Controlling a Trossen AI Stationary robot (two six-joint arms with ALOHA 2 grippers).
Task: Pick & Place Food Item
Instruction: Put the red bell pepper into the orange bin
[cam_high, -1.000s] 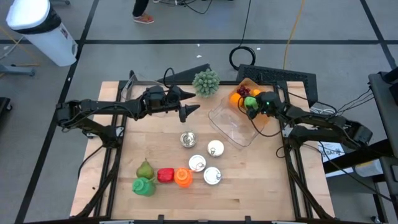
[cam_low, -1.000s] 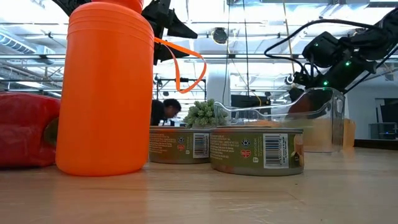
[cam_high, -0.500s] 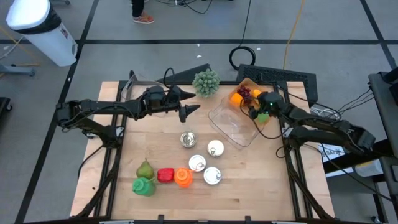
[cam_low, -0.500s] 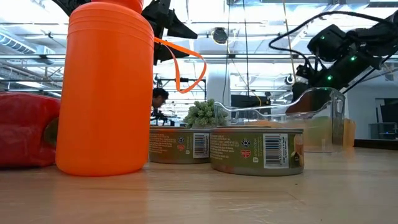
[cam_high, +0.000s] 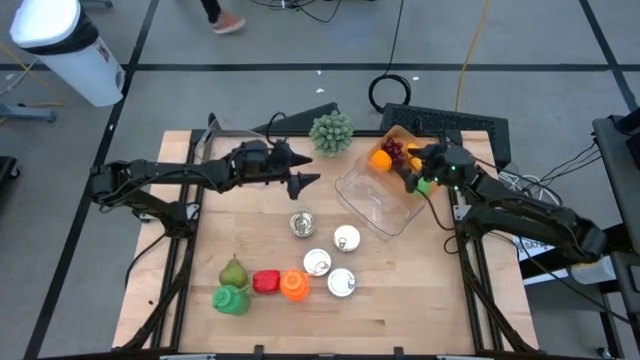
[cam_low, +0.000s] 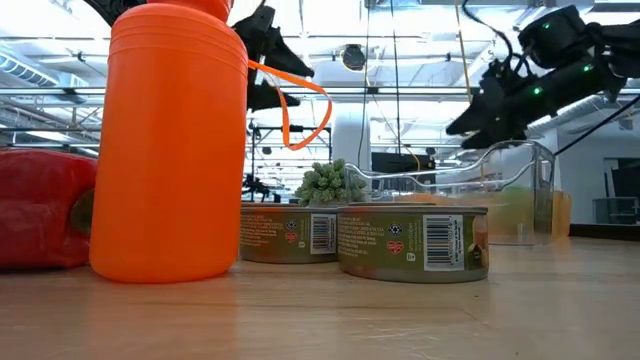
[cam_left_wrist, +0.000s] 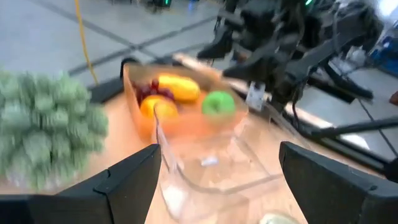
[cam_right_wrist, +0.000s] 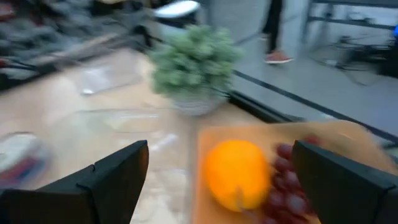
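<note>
Broadly, the wooden bench (cam_high: 250, 330) carries everything, and the biggest loose thing on it is the clear plastic bowl (cam_high: 378, 205), standing upright just in front of the orange tray (cam_high: 432, 198) at the far right corner. That tray holds the food: an orange (cam_high: 379, 158), a bunch of dark grapes (cam_high: 391, 148), a green apple (cam_left_wrist: 217, 103) and a yellow piece like a banana (cam_left_wrist: 179, 89).

The right end effector (cam_high: 413, 164) hangs over the tray with its fingers spread wide and nothing between them; its own camera looks at a slant over the orange (cam_right_wrist: 237, 173). The left end effector (cam_high: 305, 180) hovers above the bench's far middle, equally wide and empty, aimed toward the bowl, near the green spiky plant (cam_high: 331, 133).

Judging by look alone, the orange is probably the piece to fetch. If it is a plastic replica it will be light, hard and smooth, so it may squirt out of a pinch placed off-centre; closing across its widest middle seems safest. The grapes touch it, so a low approach could snag them. The thin bowl will likely slide if nudged.

Smaller items sit nearer: four tins (cam_high: 341, 283), an orange cup (cam_high: 293, 286), red pepper (cam_high: 265, 281), pear (cam_high: 234, 271).
</note>
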